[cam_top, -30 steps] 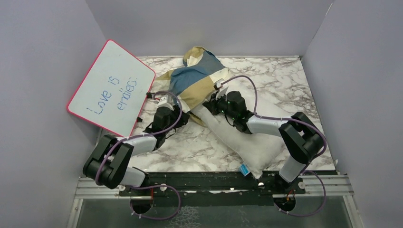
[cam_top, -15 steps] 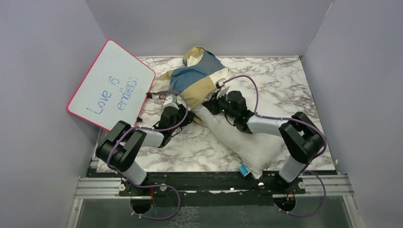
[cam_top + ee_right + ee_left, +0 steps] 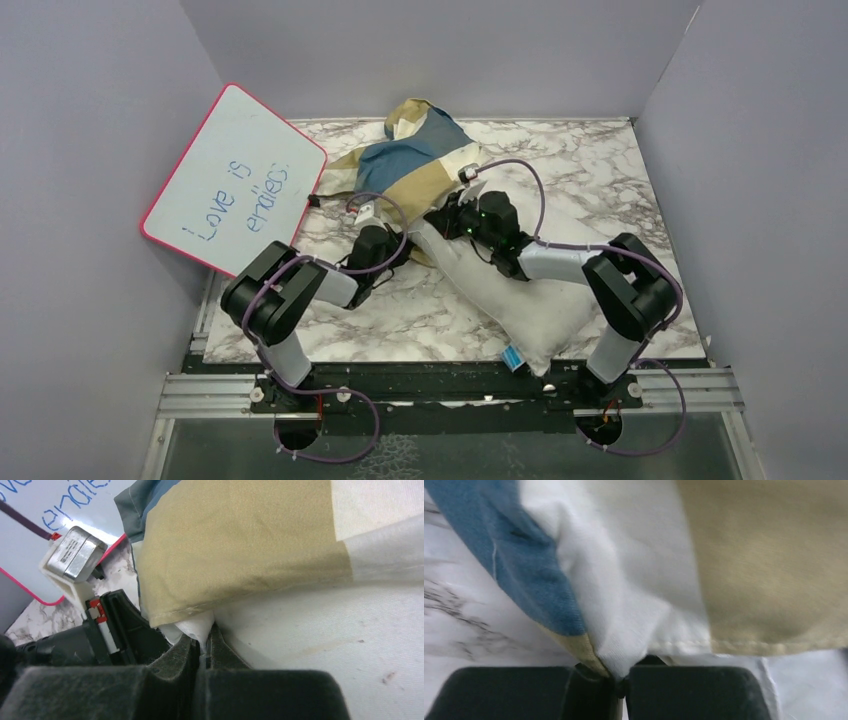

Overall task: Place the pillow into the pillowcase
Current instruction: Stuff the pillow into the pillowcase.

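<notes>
Pillow (image 3: 530, 310) and pillowcase (image 3: 415, 165) lie together on the marble table (image 3: 600, 170). They form one diagonal line, running from the near right edge toward the far middle. The white pillow's near end is bare and plump, with its small blue tag (image 3: 514, 357) at the corner closest to the arm bases. Its far end is tucked inside the checked case, which bunches up in blue, tan and cream blocks near the back wall. The case's open hem lies at the pillow's far end, and both arms reach in to that hem from either side.

The left gripper (image 3: 620, 682) is clamped tight. Its dark pads (image 3: 689, 692) meet on a pinch of the pillowcase edge, where a blue panel, a thin tan strip and a cream fold come together.

The right gripper (image 3: 204, 647) is clenched as well, nipping a small white fold just under the tan hem. That fold seems to be the case's lower layer, though it is hard to separate from the pillow skin beside it.

A pink-rimmed whiteboard (image 3: 235, 175) with blue handwriting leans against the left wall, well apart from the pillow.
</notes>
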You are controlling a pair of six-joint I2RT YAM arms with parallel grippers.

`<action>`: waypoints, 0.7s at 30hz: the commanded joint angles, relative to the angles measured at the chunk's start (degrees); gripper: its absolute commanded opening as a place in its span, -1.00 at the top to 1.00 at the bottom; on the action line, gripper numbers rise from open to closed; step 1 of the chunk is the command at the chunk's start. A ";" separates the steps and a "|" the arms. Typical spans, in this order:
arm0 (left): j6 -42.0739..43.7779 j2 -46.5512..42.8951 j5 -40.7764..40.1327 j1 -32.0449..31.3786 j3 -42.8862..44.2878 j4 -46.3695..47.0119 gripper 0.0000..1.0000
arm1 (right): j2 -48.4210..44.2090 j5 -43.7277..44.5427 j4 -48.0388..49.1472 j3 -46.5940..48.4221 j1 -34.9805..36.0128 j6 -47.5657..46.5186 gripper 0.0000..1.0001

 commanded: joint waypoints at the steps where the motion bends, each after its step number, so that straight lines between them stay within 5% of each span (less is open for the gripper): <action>1: 5.64 -6.01 -0.47 -4.86 -1.79 2.24 1.00 | 4.28 3.04 4.19 -0.29 -0.92 6.22 0.99; 9: 7.80 -11.84 -9.89 -19.52 -8.24 3.73 1.00 | 6.39 6.68 14.12 3.47 -2.23 11.72 0.99; 21: 10.13 -5.60 -8.47 -24.34 -7.76 7.55 1.00 | 5.69 2.04 24.82 -9.52 -2.25 8.55 0.99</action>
